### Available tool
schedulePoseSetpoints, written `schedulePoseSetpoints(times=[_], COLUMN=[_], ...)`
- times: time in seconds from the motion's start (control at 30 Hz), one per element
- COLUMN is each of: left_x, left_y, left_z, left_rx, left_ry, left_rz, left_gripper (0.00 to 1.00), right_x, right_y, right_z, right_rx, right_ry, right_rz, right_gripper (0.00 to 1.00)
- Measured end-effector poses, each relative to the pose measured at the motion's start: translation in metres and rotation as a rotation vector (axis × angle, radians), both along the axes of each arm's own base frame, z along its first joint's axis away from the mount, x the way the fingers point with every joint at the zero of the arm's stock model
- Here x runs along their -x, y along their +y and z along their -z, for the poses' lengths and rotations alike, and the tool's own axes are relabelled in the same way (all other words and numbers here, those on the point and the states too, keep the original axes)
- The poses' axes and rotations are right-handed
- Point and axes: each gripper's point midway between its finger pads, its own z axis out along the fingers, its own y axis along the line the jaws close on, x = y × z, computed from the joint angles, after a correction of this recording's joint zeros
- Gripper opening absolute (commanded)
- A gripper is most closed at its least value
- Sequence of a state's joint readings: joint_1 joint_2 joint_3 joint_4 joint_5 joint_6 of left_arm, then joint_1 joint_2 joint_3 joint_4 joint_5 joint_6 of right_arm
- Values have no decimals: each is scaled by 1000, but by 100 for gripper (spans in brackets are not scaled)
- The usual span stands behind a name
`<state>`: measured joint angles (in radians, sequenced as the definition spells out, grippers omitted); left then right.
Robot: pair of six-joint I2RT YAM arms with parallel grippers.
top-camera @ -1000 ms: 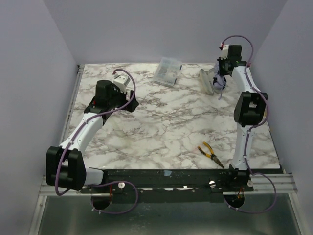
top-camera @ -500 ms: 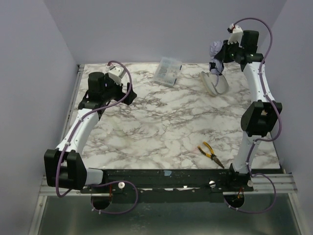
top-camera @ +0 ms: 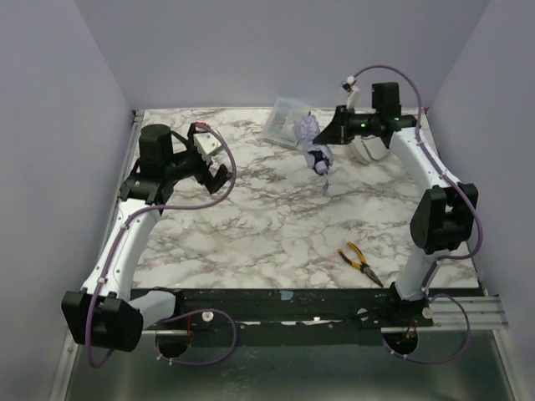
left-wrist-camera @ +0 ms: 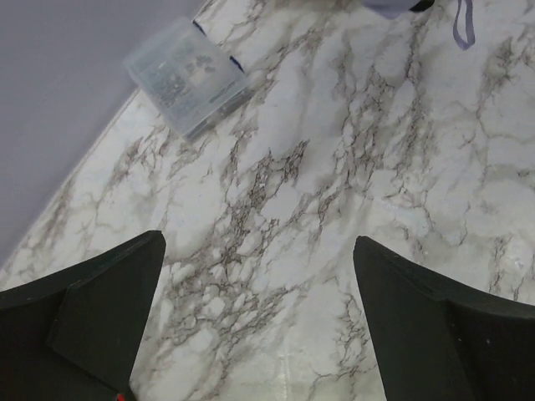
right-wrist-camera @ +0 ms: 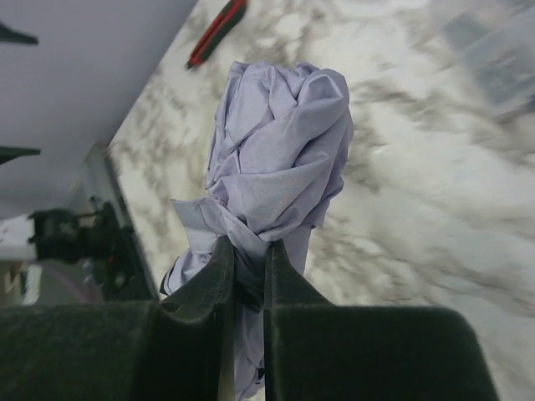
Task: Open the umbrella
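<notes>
The umbrella [top-camera: 316, 154] is a folded, crumpled pale lavender bundle held in the air over the back middle of the table, with a strap hanging below it. My right gripper [top-camera: 324, 139] reaches left from the back right and is shut on the umbrella [right-wrist-camera: 280, 159]. In the right wrist view its jaws [right-wrist-camera: 247, 261] pinch the fabric and something dark near the bundle's lower part. The shaft and handle are hidden. My left gripper [top-camera: 214, 171] is wide open and empty, raised over the left of the table [left-wrist-camera: 257, 242]. The umbrella's edge shows at the top of the left wrist view [left-wrist-camera: 389, 7].
A clear plastic box [top-camera: 287, 119] lies at the back centre and also shows in the left wrist view [left-wrist-camera: 185, 75]. A pale curved object [top-camera: 368, 150] lies under the right arm. Yellow-handled pliers [top-camera: 359, 263] lie at the front right. Walls close in the left, back and right.
My right arm lifted the umbrella from the back right corner and swung it left over the back middle. My left arm rose, its gripper turned toward the umbrella.
</notes>
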<state>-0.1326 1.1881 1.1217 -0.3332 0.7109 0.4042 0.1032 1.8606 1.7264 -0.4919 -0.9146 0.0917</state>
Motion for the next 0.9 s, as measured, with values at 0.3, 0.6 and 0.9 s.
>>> schedulePoseSetpoints(times=[0.3, 0.6, 0.9], left_x=[73, 96, 102], left_y=[-49, -83, -99], left_z=[-9, 21, 47], left_rx=[-279, -405, -482], left_ry=[-433, -577, -624], left_rz=[419, 662, 751], left_gripper=[99, 99, 77], right_x=[117, 173, 199], right_y=[100, 133, 149], right_z=[26, 35, 28], right_rx=[-45, -5, 15], right_ry=[117, 93, 33], right_rz=[-431, -637, -748], right_gripper=[1, 1, 4])
